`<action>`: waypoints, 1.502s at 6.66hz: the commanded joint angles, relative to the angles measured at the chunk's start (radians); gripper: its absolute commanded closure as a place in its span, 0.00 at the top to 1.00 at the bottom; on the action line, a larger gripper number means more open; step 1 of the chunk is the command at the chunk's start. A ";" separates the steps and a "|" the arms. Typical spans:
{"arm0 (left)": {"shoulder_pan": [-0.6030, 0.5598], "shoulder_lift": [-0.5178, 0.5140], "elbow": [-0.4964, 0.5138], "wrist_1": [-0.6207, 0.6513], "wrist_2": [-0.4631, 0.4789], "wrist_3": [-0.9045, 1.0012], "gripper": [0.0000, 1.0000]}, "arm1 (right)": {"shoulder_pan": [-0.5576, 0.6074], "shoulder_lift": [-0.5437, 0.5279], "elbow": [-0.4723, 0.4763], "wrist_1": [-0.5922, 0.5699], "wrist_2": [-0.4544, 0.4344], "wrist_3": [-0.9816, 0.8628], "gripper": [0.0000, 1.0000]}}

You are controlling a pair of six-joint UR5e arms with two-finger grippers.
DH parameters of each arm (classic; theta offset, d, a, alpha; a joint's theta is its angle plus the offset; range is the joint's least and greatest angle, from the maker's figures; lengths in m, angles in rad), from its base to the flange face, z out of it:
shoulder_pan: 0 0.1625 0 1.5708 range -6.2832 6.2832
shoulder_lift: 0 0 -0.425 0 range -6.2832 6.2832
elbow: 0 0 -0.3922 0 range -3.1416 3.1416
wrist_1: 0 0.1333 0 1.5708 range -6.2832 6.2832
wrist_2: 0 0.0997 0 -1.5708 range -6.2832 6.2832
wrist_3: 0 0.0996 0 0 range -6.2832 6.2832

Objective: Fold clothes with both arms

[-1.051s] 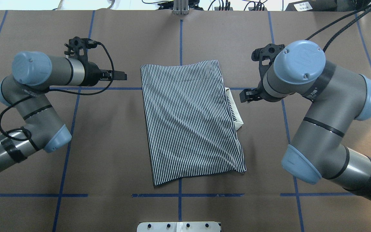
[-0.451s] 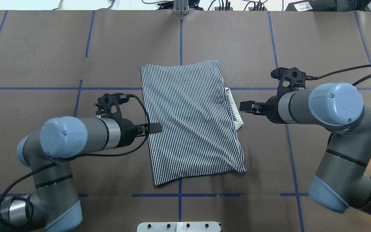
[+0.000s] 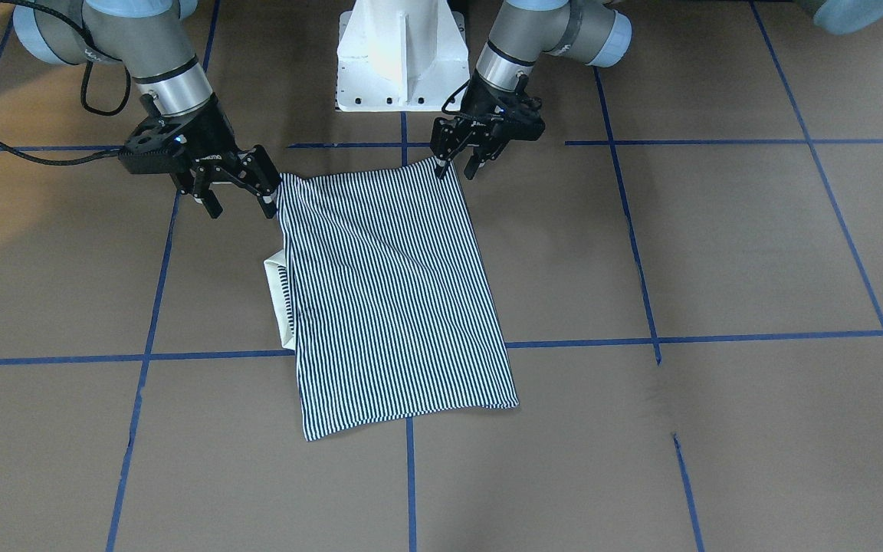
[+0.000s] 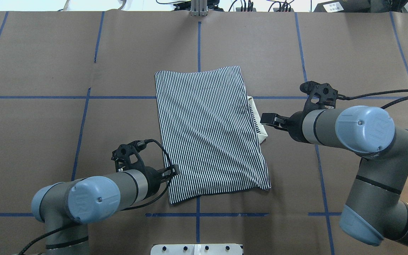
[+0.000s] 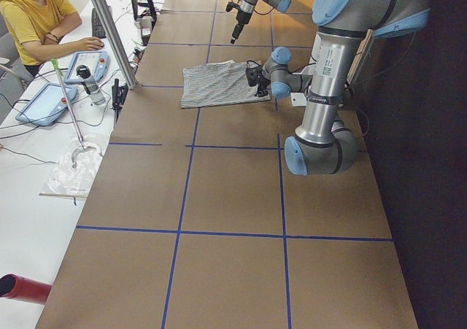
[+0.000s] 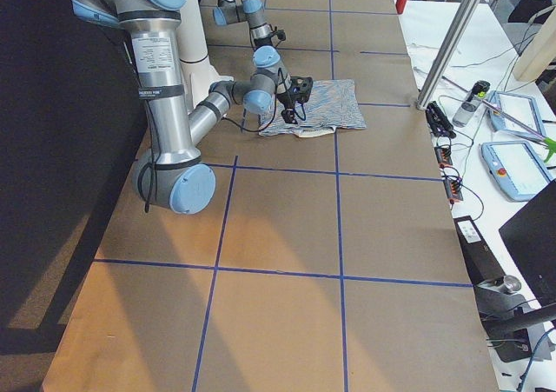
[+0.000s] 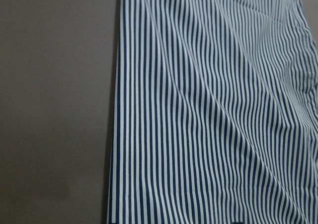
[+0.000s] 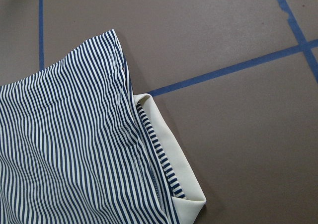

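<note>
Left gripper [image 3: 455, 169] of mine hangs spread open and empty at the left edge of the folded navy-and-white striped polo shirt [image 4: 207, 134], right by its near corner! Right gripper [image 3: 241, 208] is spread wide too, clutching nothing, hovering beside the shirt's right edge close to the plain white collar [image 8: 174, 154] poking out there. Shirt lies flat mid-way across the brown paper-covered table [image 4: 48, 124].

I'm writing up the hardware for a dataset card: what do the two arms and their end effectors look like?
The left arm and right arm are silver-grey tubes with light blue joint caps and narrow black bands. Each wrist carries a black bracket, and a black cable runs to it. The left end effector and right end effector are black two-fingered claws.
</note>
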 commanded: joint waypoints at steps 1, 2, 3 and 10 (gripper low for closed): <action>0.039 0.002 0.004 0.050 0.010 -0.088 0.53 | -0.006 -0.001 0.000 0.001 -0.010 0.004 1.00; 0.049 0.000 0.012 0.050 0.010 -0.100 0.54 | -0.008 -0.001 0.000 0.001 -0.012 0.004 1.00; 0.071 -0.003 0.016 0.050 0.010 -0.108 0.54 | -0.011 -0.001 0.000 -0.001 -0.018 0.004 1.00; 0.089 -0.015 0.026 0.050 0.015 -0.109 0.54 | -0.011 -0.009 0.000 0.001 -0.018 0.004 1.00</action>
